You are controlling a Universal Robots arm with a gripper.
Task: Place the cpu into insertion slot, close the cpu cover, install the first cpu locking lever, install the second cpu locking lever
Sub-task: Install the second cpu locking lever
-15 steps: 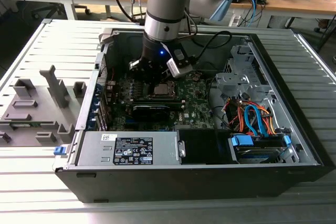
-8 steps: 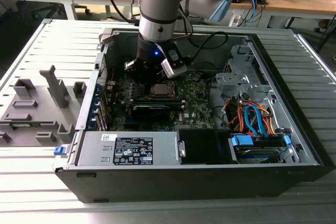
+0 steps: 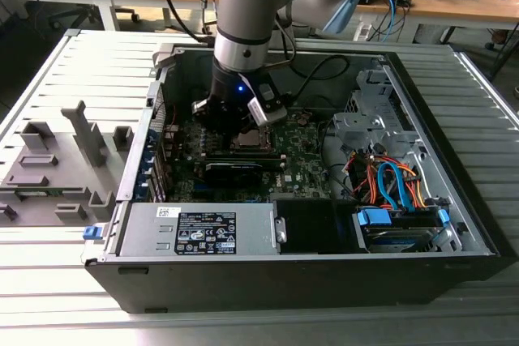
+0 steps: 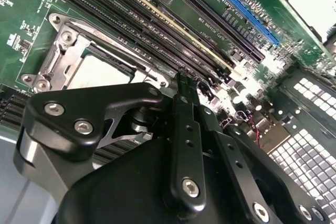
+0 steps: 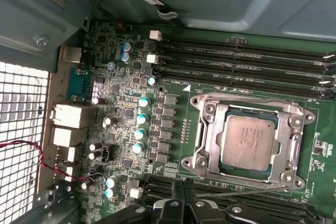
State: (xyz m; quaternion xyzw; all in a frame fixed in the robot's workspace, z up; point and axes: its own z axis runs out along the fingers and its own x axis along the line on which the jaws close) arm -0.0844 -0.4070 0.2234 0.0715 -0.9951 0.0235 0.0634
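Indoors, slatted grey table point(image 3: 49, 265) holds open computer case point(image 3: 308, 269); end effector point(image 5: 184, 186) fingers pressed together.

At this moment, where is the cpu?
In the first wrist view the cpu lies flat in the insertion slot, framed by the closed cpu cover, on the green motherboard between two banks of memory slots.

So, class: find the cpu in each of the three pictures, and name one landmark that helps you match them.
Exterior view: cpu sits just below the gripper, mid-board.
First wrist view: cpu lies inside the cpu cover, chip top fully visible.
Second wrist view: cpu is partly hidden behind the gripper.
Shared landmark: the long black memory slots beside the socket.
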